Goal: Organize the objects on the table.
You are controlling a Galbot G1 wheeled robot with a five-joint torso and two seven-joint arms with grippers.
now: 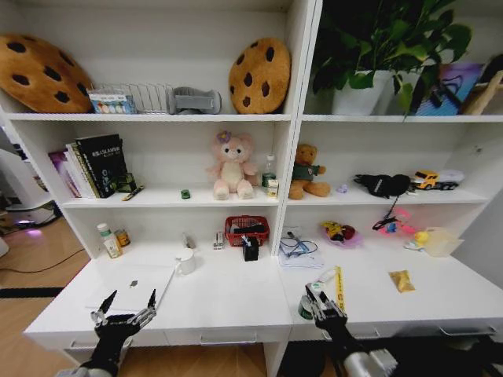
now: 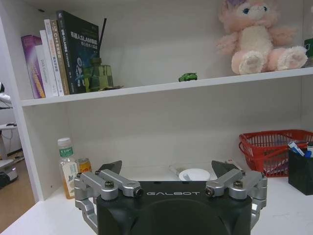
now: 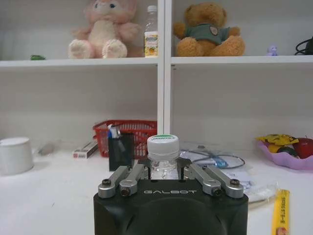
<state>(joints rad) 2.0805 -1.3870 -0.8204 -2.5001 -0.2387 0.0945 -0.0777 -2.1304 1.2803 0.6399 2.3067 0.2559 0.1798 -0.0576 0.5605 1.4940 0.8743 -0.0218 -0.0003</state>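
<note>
My right gripper [image 1: 317, 299] is shut on a small clear bottle [image 3: 163, 157] with a white, green-topped cap, held up above the white table [image 1: 236, 302] near its front edge. A yellow measuring strip [image 1: 339, 287] lies on the table beyond it, also visible as the strip [image 3: 280, 211] in the right wrist view. My left gripper [image 1: 127, 304] hangs open at the table's front left, fingers spread over the near edge of the closed silver laptop [image 1: 135, 283]. A tiny green toy car [image 1: 185, 193] sits on the shelf beside the pink plush bear. Pens stand in a black holder [image 1: 251, 249].
A white mug [image 1: 185, 261], a red basket [image 1: 247, 229] and a green-labelled bottle [image 1: 105, 240] stand along the back of the table. On the right lie cables [image 1: 297, 247], a purple dish [image 1: 340, 233] and a yellow packet [image 1: 402, 280]. Shelves rise behind.
</note>
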